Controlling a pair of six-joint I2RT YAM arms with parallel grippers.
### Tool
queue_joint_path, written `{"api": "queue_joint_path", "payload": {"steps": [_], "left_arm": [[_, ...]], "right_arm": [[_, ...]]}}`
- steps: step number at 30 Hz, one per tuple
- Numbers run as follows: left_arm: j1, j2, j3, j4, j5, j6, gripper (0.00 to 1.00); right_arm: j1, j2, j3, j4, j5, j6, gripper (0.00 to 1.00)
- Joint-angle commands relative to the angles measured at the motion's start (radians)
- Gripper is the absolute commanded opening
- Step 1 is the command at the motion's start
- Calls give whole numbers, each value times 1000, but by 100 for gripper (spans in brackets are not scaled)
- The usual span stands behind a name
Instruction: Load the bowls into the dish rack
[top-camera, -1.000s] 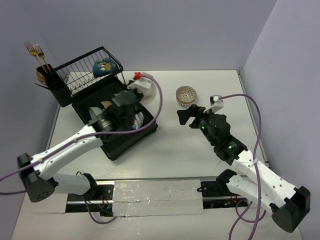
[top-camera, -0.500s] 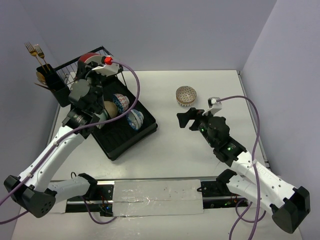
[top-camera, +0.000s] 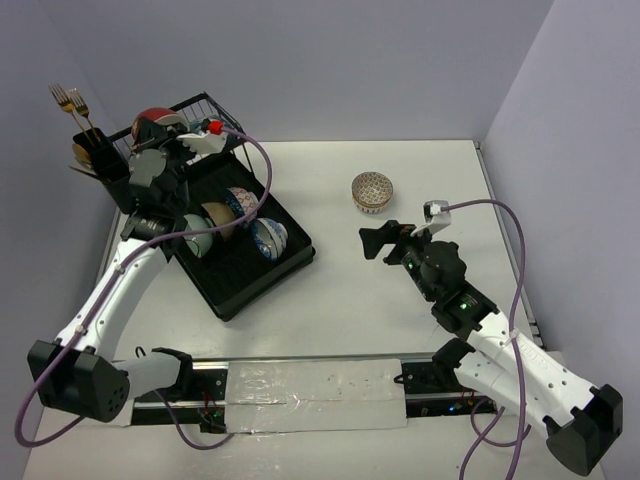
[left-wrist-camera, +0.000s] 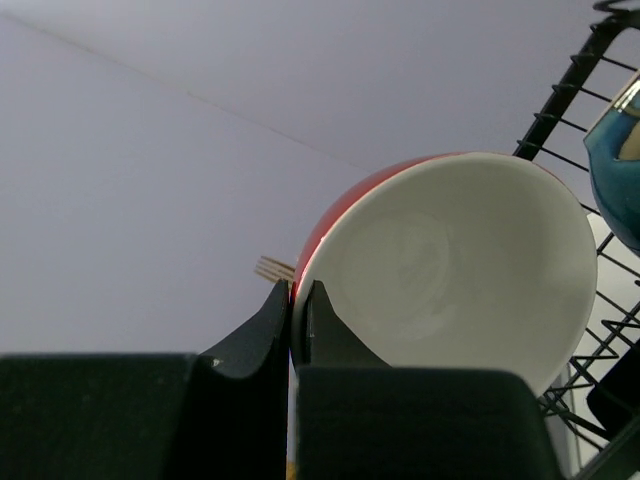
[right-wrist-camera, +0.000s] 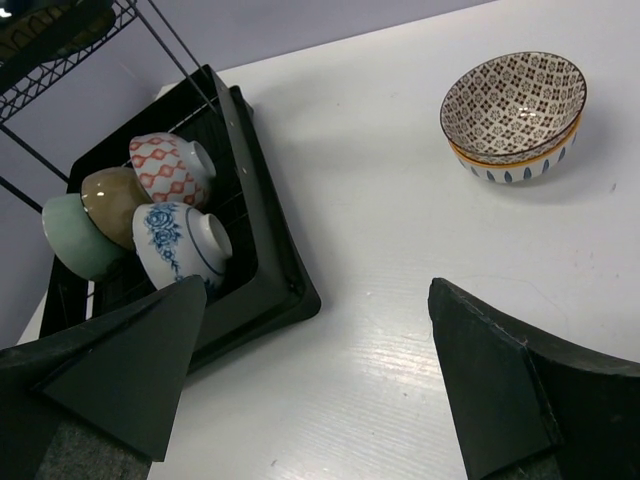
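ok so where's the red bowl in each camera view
top external: red bowl far upper left, by the wire tier of the dish rack
left wrist: centre frame, rim pinched by the left gripper
right wrist: not in it
shared landmark: the dish rack's black wires

I work at a white desk (top-camera: 350, 320) with a matte, faintly grained top. Plain lavender-grey walls close it in on three sides: the back wall (top-camera: 350, 60) straight ahead of me, the left wall (top-camera: 30, 220) and the right wall (top-camera: 580, 120) meeting it at the corners. The light is soft and even, throwing only faint shadows. A pale, crinkled strip (top-camera: 315, 395) covers the desk's near edge.
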Motion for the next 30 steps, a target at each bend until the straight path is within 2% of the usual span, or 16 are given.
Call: {"api": "queue_joint_path", "payload": {"steps": [1, 14, 25, 30], "left_arm": [[34, 17, 27, 161, 119, 84, 0], [123, 88, -95, 359, 182, 222, 0], [131, 103, -241, 487, 184, 250, 0], [131, 64, -298, 478, 173, 229, 3]], "right_arm": [[5, -29, -20, 43, 28, -19, 100], [6, -23, -36, 65, 8, -26, 100], [6, -27, -39, 65, 19, -23, 100], [6, -27, -42, 70, 22, -19, 99]]}}
